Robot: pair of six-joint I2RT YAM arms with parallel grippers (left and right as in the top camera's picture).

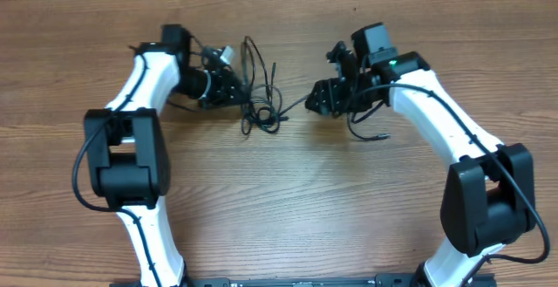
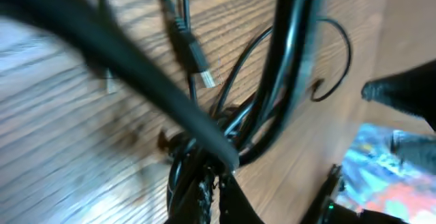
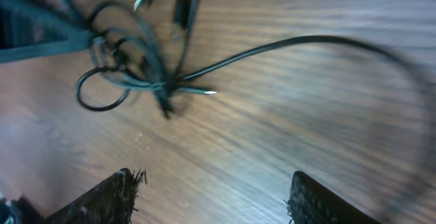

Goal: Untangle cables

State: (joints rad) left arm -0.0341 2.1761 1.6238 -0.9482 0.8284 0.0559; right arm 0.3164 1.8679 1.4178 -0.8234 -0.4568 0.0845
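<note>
right fingertips: two dark pads [image 3: 116, 197] at the bottom edge of the right wrist view, wide gap between them, only bare wood in the gap.
right gripper [image 1: 324, 98]: jaws apart, holding nothing; sits just right of the tangle, pointing at it.
left gripper [image 1: 234, 89]: closed, at the left edge of the tangle. Left wrist view is blurred; strands run right past the finger base, so it looks clamped on the cables, though I can't tell which strand.
cables [image 1: 260, 104]: thin black cords knotted in one small bundle held above the table [image 1: 288, 200], right at the left gripper's fingertips. One long strand [image 3: 286, 43] runs out of the knot toward the right arm. Loose loop [image 3: 101, 94] hangs off the knot's left side in the right wrist view.
plug ends: one plug [image 2: 194, 54] lies free on the wood above the knot in the left wrist view; more tips poke out at the top of the right wrist view.
step: my read is anchor-and-pull. Left side has the anchor, right side not yet on a cord. Knot still tight, so early in the task.
next move needs: right gripper down onto the long free strand near the knot, close on that one cord only, then draw right, away from the left gripper.
risk: grabbing two strands at once would tighten the knot.
</note>
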